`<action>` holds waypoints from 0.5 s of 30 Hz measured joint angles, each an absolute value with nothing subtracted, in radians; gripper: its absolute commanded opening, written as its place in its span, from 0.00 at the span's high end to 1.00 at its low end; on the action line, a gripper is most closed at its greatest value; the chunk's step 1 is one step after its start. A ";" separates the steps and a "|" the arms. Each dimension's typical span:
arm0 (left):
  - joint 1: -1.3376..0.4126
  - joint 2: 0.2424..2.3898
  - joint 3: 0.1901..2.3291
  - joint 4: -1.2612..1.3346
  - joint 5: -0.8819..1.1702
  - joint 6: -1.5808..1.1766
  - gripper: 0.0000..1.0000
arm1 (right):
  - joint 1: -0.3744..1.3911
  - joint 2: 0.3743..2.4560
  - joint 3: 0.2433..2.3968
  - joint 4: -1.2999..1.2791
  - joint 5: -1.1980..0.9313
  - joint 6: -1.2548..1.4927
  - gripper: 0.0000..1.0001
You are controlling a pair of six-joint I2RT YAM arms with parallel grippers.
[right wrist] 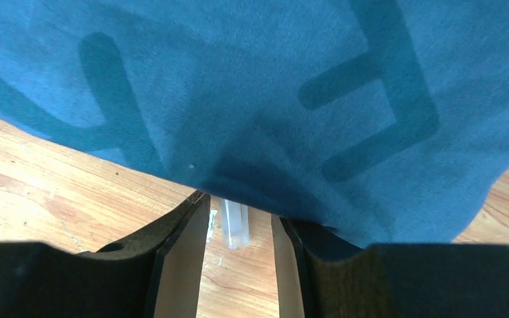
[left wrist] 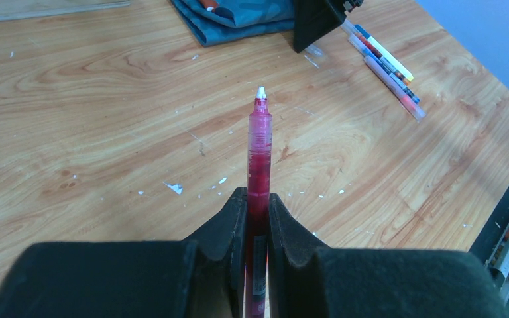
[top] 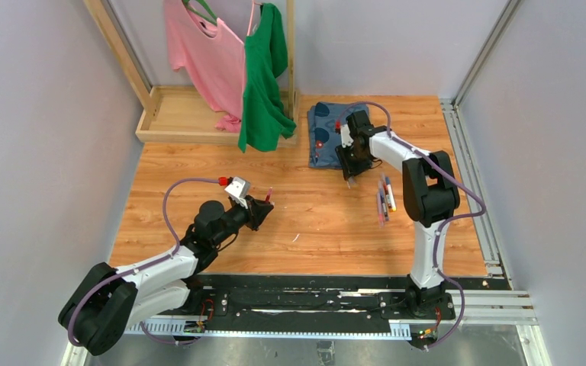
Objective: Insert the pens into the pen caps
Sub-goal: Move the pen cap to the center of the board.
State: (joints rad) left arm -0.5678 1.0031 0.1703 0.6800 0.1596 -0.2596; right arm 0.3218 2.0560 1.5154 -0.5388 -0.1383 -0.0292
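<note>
Now the cap pick: red pen ready, cap not yet gripped

The left gripper is clamped on the red pen. Its jaws are closed on the lower barrel, and the pen sticks straight out ahead of the fingers, white tip leading. It hangs over the bare table, left of centre and well apart from the right arm.

The right gripper is down at the near edge of the blue cloth, jaws apart and holding nothing. A clear cap lies on the wood between the two fingers, touching neither. Its far end is at the hem or tucked under it; I cannot tell which. Nor can I tell which end is the open one.

The other pens lie side by side on the table near the right arm.

The step in hand looks to be taking a cap to meet the pen already held, with nothing joined yet. Next, the right jaws need to close squarely across the cap without pinching cloth. Then they must lift it clear of the hem and turn its mouth toward the left arm. After that, tip and bore have to sit on one line before any push. The cap looks small and smooth, so a skewed pinch may roll it or squirt it out
</note>
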 measured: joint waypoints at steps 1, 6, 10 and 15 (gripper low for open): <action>-0.568 1.003 0.170 0.680 0.160 -0.260 1.00 | 0.322 2.061 1.515 -0.544 -0.136 -0.031 0.61; -0.568 1.003 0.170 0.680 0.160 -0.260 1.00 | 0.322 2.062 1.511 -0.545 -0.099 -0.033 0.62; -0.568 1.003 0.170 0.680 0.160 -0.260 1.00 | 0.322 2.037 1.472 -0.532 -0.077 -0.030 0.62; -0.568 1.003 0.170 0.680 0.160 -0.260 1.00 | 0.322 1.984 1.393 -0.512 -0.078 -0.027 0.70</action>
